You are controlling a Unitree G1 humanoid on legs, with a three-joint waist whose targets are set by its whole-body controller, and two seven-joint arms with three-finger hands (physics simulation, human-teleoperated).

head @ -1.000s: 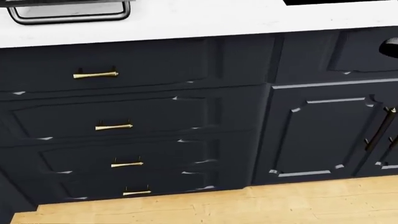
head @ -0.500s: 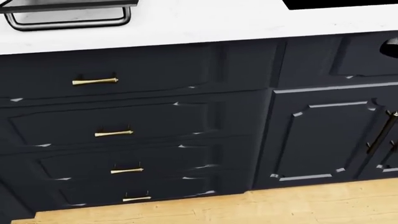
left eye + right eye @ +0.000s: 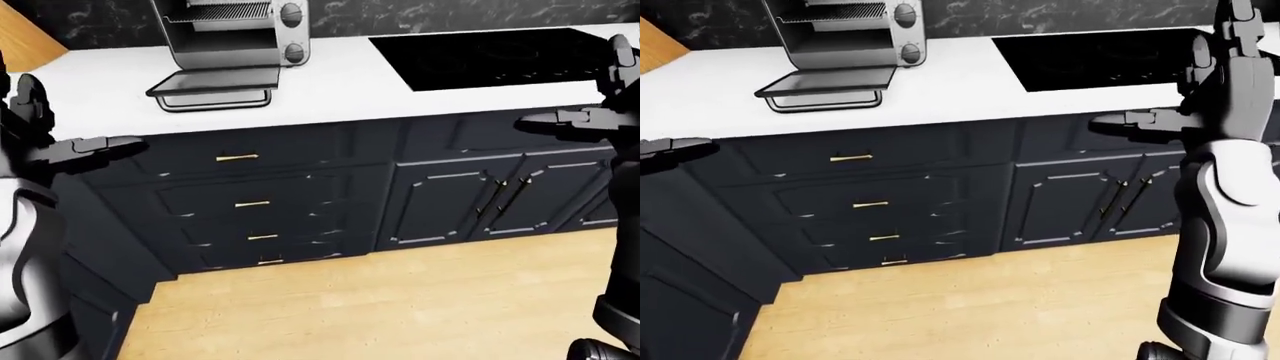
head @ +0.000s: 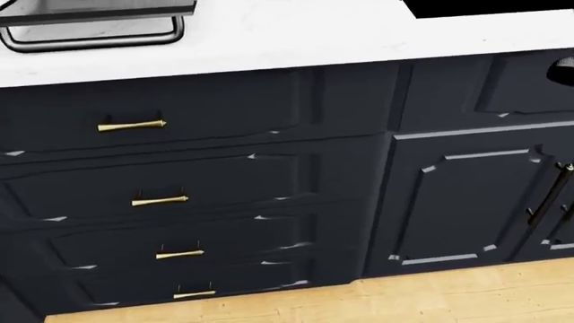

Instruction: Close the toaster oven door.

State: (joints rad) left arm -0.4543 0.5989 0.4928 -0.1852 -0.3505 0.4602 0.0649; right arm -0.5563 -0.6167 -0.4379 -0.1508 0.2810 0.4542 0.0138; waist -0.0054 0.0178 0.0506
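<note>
In the left-eye view the toaster oven (image 3: 237,31) stands at the top left on the white desk (image 3: 330,90), against the dark marbled wall, and its door (image 3: 215,81) lies folded down flat toward the desk's edge, with its bar handle (image 3: 214,101) under the lip. A black cooktop (image 3: 490,54) is set into the desk to the right. Below run dark cabinets with a column of drawers bearing brass pulls (image 3: 237,157), and a wood floor (image 3: 360,300) fills the bottom. The left hand (image 3: 85,148) is held out level from the left edge, its dark fingers stretched flat and apart, closed on nothing and well below and left of the door. The right hand (image 3: 560,121) reaches in from the right edge at the height of the desk's edge, fingers likewise extended and empty. The head view looks lower and closer: only the door's edge and the handle (image 4: 89,37) show at the top left, above the drawer fronts, and only the tip of the right hand appears, at the right edge. In the right-eye view the right forearm (image 3: 1230,82) rises upright at the right, the hand (image 3: 1140,120) pointing leftward with straight open fingers; the left hand's fingertips (image 3: 675,147) just enter at the left edge.
</note>
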